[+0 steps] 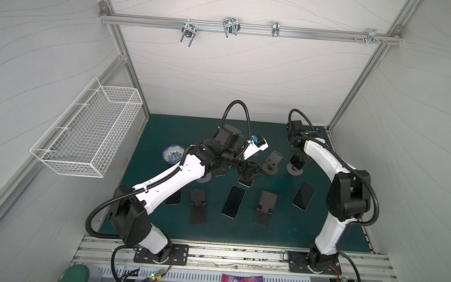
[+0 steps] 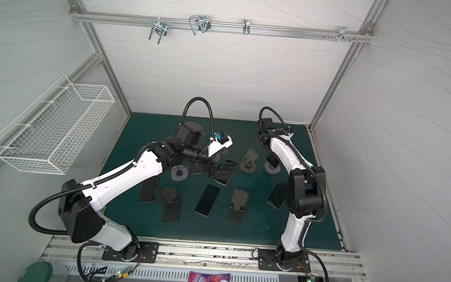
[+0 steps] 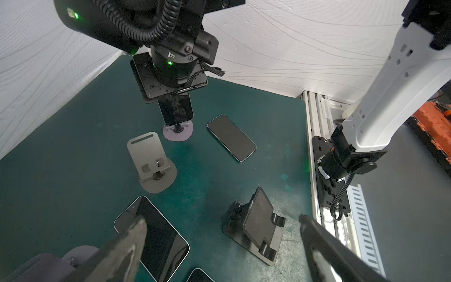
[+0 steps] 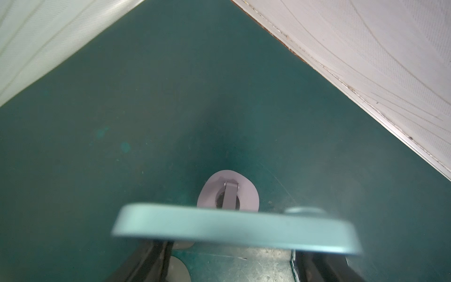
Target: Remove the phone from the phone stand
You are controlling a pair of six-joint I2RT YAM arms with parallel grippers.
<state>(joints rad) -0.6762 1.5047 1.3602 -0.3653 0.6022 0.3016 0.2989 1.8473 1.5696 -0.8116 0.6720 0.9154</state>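
A phone [image 3: 176, 109] stands upright over a phone stand with a lilac round base [image 3: 177, 133] at the far right of the green mat. My right gripper [image 3: 174, 97] comes down from above, shut on the phone's sides. In the right wrist view the phone's grey-blue top edge [image 4: 234, 229] spans between the two fingers, with the stand's base [image 4: 228, 188] behind it. Whether the phone still rests on the stand's ledge I cannot tell. My left gripper [image 3: 222, 219] hangs open over the middle of the mat, one finger above a phone lying flat [image 3: 156, 234], holding nothing.
Several phones lie flat on the mat [image 1: 157, 224], among them one in the middle [image 1: 233, 201] and one at the right [image 1: 303, 195]. Empty stands: a grey round-based one [image 1: 272, 163] and two black folding ones [image 1: 197, 205] [image 1: 265, 211]. A patterned bowl [image 1: 173, 154] sits far left, a wire basket [image 1: 87, 128] on the left wall.
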